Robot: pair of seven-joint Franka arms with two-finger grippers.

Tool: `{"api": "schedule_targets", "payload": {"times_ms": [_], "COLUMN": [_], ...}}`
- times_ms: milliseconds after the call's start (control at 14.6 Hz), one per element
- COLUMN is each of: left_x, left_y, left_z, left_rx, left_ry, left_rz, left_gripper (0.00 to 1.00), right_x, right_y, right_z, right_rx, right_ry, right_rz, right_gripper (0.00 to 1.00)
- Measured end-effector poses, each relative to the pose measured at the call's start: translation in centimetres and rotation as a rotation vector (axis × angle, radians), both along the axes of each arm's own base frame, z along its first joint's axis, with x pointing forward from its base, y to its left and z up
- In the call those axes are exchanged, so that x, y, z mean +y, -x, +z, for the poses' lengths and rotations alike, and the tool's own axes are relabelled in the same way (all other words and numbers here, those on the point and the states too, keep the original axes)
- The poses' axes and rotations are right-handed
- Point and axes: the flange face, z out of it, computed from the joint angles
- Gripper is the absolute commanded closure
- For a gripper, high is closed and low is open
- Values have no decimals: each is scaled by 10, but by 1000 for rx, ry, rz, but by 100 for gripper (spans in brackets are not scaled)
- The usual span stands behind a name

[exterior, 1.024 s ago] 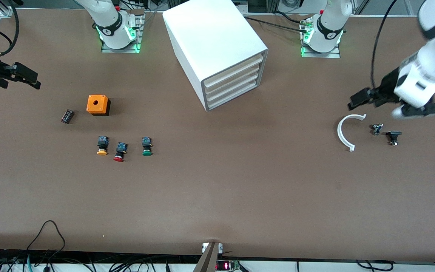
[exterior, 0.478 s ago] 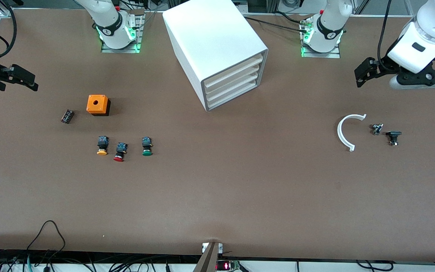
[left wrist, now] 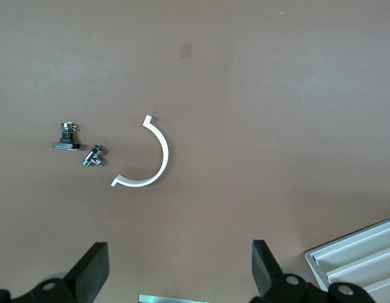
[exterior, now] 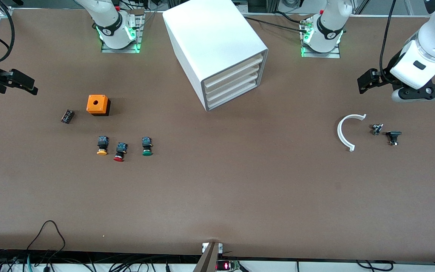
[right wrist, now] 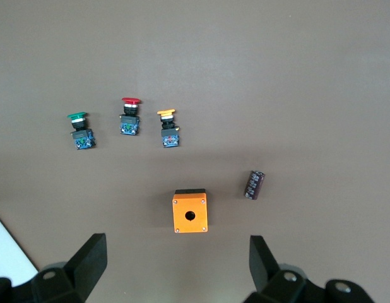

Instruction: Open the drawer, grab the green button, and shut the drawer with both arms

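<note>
I see a matt brown table (exterior: 217,189) with a faintly grainy surface. The white plastic cabinet (exterior: 206,37) looks smooth with a soft sheen. My arms' white shells (exterior: 434,37) are glossy; the black gripper fingers (left wrist: 91,274) look matt. The curved white plastic strip (exterior: 344,132) is smooth, and the orange plastic box (exterior: 97,104) matt.

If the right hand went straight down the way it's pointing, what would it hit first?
Probably bare table. The right hand is open and points down at the tabletop close to the orange box, which it might clip first; depth is unclear. The green button lies well off that line.
</note>
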Motion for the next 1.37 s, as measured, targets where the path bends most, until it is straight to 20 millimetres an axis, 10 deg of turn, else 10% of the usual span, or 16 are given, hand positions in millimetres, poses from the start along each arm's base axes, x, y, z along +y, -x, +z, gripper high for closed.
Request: {"api": "schedule_targets", "payload": {"times_ms": [1365], "left_x": [-4], "left_y": [0], "left_z": [6], "left_rx": [-5], "left_ry": [18], "left_rz": [-124], "left_gripper": [0], "right_x": [7], "right_y": [5], "right_z": [-10], "right_rx": [-10], "right_ry": [24], "right_rz": [37], "right_gripper": [0]}}
